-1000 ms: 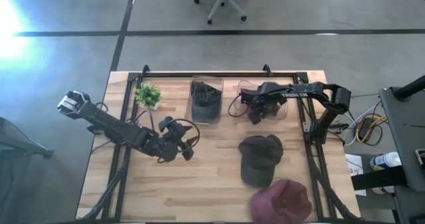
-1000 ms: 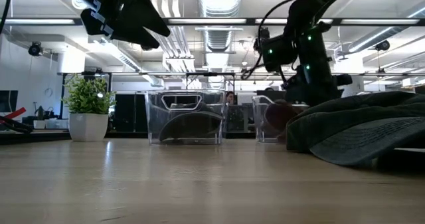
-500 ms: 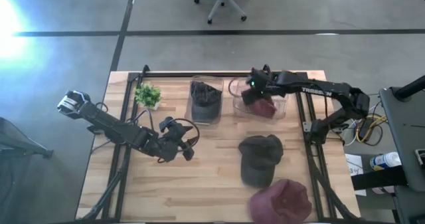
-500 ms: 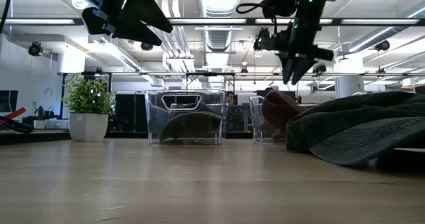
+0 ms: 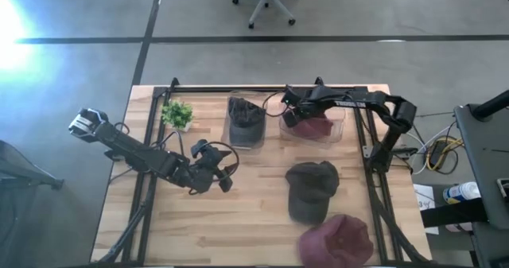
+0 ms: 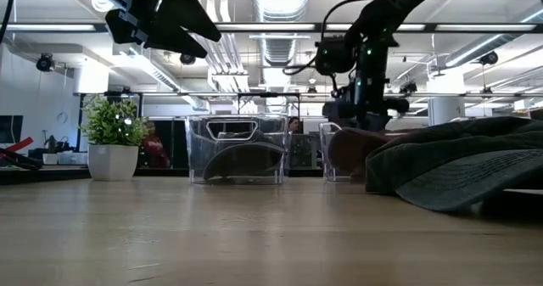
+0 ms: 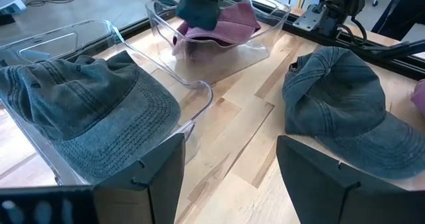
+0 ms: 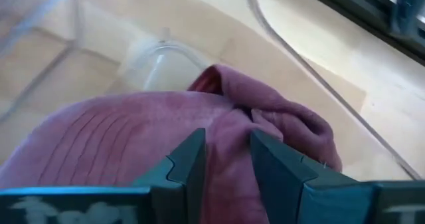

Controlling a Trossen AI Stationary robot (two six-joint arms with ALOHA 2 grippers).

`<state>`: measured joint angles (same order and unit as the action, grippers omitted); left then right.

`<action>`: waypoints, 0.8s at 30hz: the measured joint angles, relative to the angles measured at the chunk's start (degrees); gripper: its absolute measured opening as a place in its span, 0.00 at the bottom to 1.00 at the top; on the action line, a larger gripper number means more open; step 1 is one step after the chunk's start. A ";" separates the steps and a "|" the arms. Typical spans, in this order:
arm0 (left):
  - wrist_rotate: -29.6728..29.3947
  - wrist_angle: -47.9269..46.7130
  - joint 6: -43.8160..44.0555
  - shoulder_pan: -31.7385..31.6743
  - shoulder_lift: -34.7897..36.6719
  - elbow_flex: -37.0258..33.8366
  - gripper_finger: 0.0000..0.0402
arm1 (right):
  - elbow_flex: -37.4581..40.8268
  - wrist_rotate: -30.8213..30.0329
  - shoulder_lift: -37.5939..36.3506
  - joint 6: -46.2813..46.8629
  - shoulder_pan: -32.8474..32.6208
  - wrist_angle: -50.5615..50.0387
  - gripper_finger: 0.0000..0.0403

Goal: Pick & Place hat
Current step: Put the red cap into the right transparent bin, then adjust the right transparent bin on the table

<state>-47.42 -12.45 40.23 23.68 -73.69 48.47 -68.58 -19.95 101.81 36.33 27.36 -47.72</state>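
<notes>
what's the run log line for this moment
right gripper: part open over maroon cloth cap, inside right clear plastic bin | left gripper: open, idle over table | step: placing

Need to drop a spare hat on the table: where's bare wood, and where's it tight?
Free: the near left corner, in front of the left pincer, and the strip between the potted plant and that arm. Crowded: the two clear bins at the back, the grey hat and maroon hat near right.

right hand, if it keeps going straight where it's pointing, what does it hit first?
Most likely the maroon cloth cap in the clear plastic bin. The right hand points down onto it, fingers straddling a fold, so contact is probably immediate; depth is unclear.
</notes>
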 joint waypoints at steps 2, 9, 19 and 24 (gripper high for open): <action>0.00 0.00 0.02 0.00 0.00 0.00 0.58 | 0.04 -2.38 0.48 2.99 -0.15 -1.58 0.29; 0.00 -0.02 -0.06 0.00 0.00 0.00 0.58 | 0.82 -11.38 -1.73 11.41 -1.94 -11.24 0.29; 0.00 -0.02 -1.63 0.00 0.00 0.00 0.58 | -0.38 -6.82 -10.02 4.21 -3.12 1.41 0.29; 0.00 0.00 -1.75 0.00 0.00 0.00 0.58 | -0.57 -8.58 -8.85 3.72 1.34 8.89 0.29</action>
<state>-47.42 -12.45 38.48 23.68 -73.69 48.47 -69.14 -28.53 92.96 40.05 28.70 -38.83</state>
